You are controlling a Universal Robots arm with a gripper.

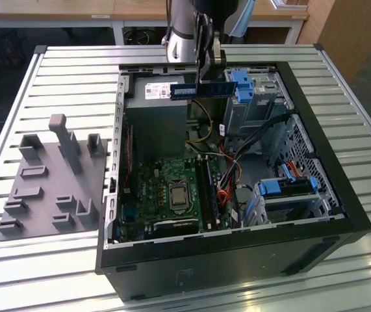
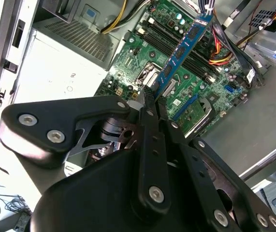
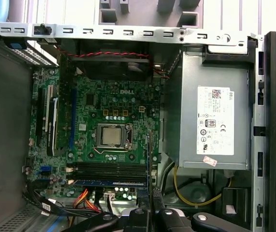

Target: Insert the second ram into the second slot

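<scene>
The second ram [image 1: 219, 90], a thin dark-blue stick with a white sticker, hangs level above the back of the open computer case [image 1: 237, 260]. My gripper [image 1: 204, 77] is shut on its middle from above. In the second wrist view the ram [image 2: 186, 43] sticks out past the fingertips [image 2: 151, 96], high over the green motherboard [image 2: 200, 96]. In the first wrist view the ram [image 3: 150, 159] shows edge-on above the black memory slots [image 3: 111, 168]. Another blue stick [image 3: 111, 183] sits in the slot beside them. The slots [image 1: 208, 188] lie well below and in front of the ram.
A grey power supply [image 1: 156, 114] fills the case's back on the exterior view's left. Drive cages with light-blue tabs [image 1: 243, 84] [image 1: 289, 188] and loose cables [image 1: 234, 169] crowd the exterior view's right. A grey fixture tray [image 1: 49, 188] lies outside the case.
</scene>
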